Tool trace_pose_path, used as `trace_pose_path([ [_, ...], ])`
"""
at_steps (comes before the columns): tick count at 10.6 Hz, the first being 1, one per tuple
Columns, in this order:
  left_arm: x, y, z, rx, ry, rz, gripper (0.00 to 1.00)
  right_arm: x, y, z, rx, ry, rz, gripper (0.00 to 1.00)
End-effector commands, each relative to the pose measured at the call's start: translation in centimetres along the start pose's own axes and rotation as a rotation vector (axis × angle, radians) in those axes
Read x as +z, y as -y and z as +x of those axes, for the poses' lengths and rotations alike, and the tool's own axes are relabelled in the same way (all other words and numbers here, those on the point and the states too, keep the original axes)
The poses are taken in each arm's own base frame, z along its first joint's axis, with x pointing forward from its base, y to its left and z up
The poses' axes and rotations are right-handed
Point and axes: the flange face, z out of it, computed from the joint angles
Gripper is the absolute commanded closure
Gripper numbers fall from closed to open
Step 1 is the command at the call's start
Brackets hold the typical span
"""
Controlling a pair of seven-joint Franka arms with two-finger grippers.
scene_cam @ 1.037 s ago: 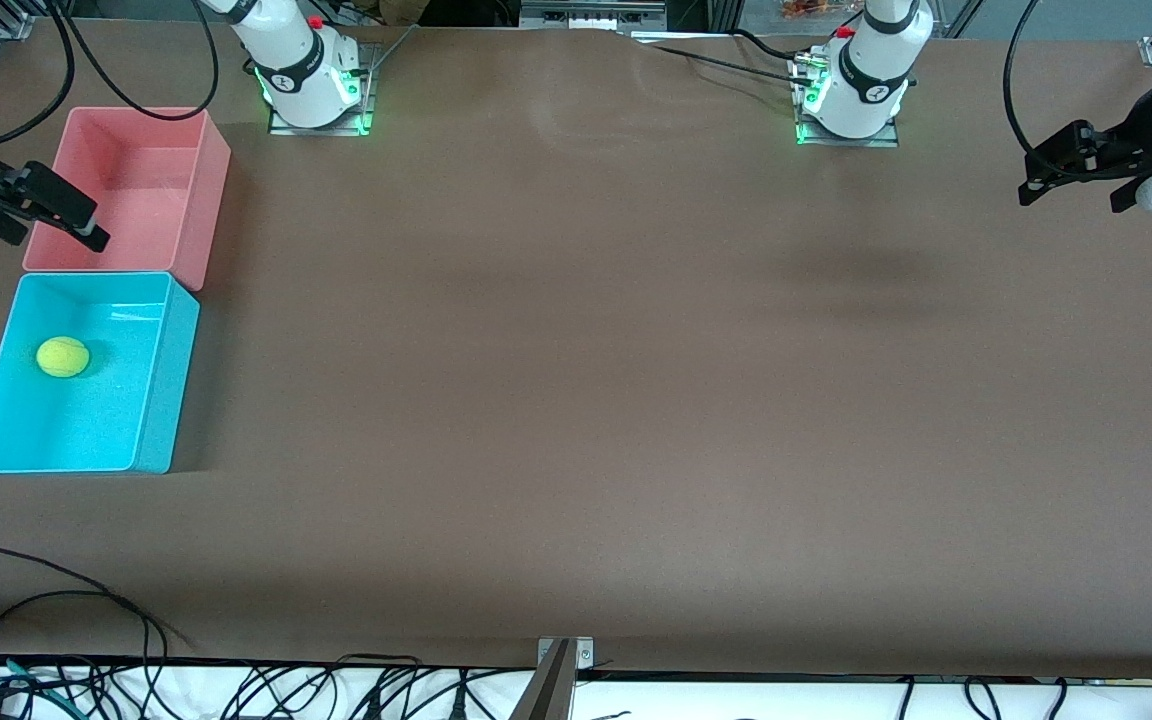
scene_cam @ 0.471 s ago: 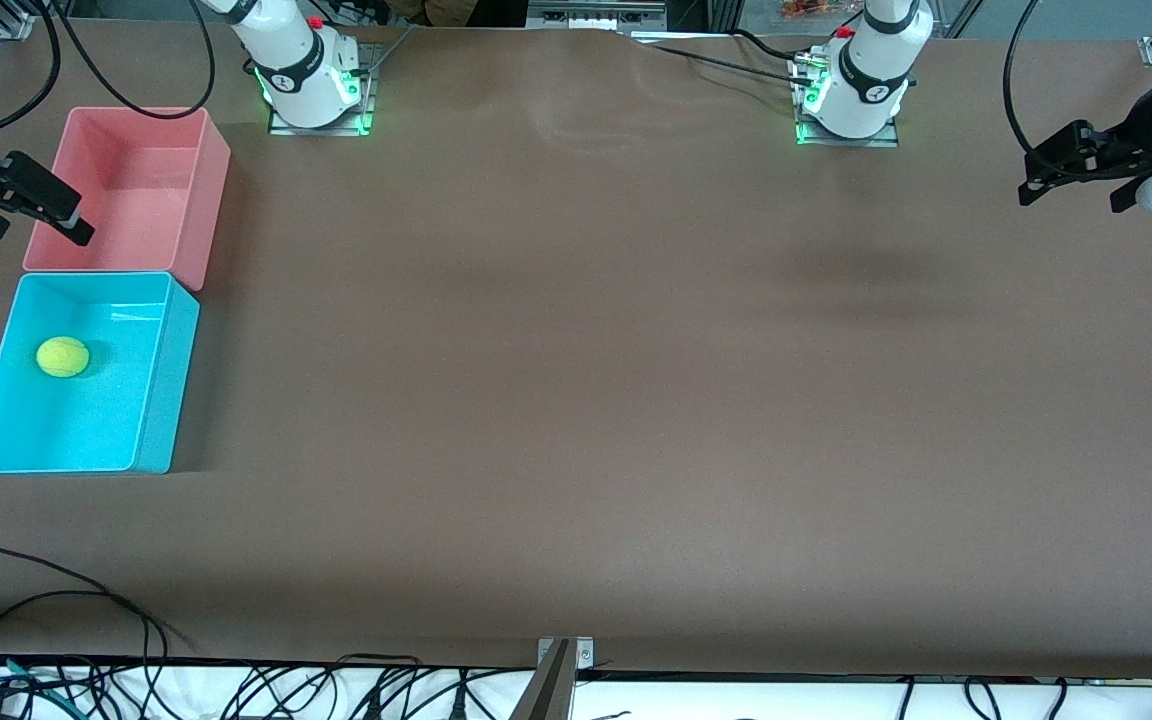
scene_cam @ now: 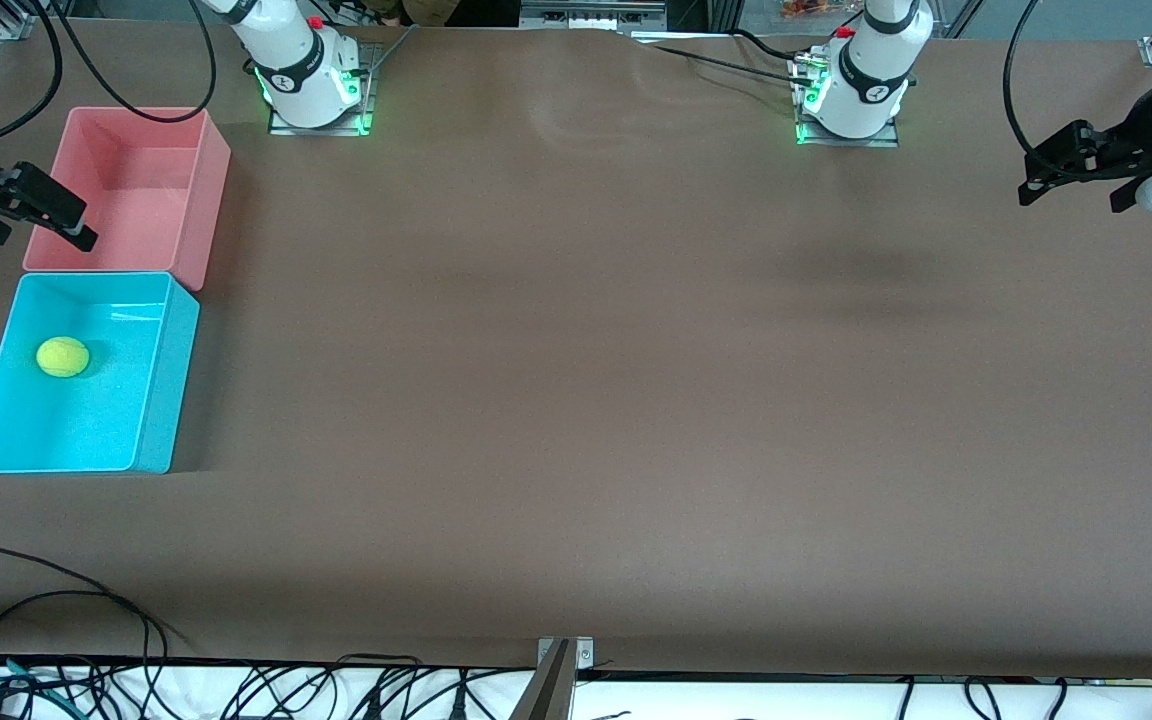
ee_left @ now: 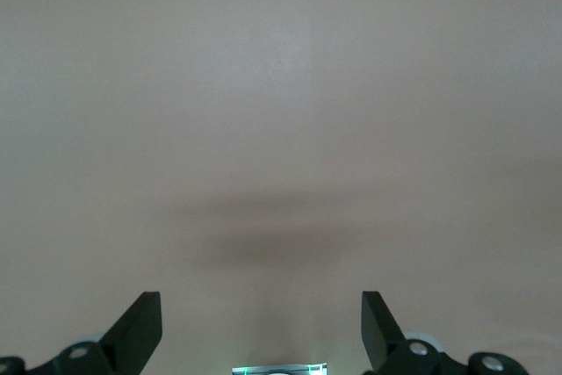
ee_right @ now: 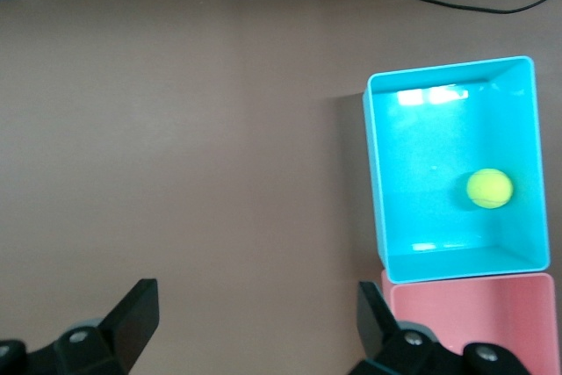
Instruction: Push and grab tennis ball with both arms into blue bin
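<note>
The yellow-green tennis ball lies inside the blue bin, at the right arm's end of the table. In the right wrist view the tennis ball rests on the floor of the blue bin. My right gripper hangs open and empty over the table's end, beside the pink bin. It is apart from the ball. The right gripper has only bare table between its fingers. My left gripper waits open and empty over the left arm's end of the table. The left gripper also has only bare table under it.
An empty pink bin touches the blue bin on the side farther from the front camera, and the pink bin also shows in the right wrist view. Black cables trail over the table's near edge. The two arm bases stand along the back.
My right gripper has barely moved beside the pink bin. The ball, the bins and the left arm have not moved.
</note>
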Motion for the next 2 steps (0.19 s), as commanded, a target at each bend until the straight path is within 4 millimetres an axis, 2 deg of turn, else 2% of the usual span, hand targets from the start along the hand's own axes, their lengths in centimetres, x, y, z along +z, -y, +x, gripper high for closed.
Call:
trace_pose_path([
  [1, -0.51, -0.33, 0.13, 0.007, -0.006, -0.018, 0.0, -0.13, -0.7, 0.09, -0.049, 0.01, -0.041, 0.0],
  [2, -0.51, -0.34, 0.13, 0.007, -0.006, -0.018, 0.0, 0.01, -0.82, 0.08, -0.053, 0.012, -0.053, 0.0],
])
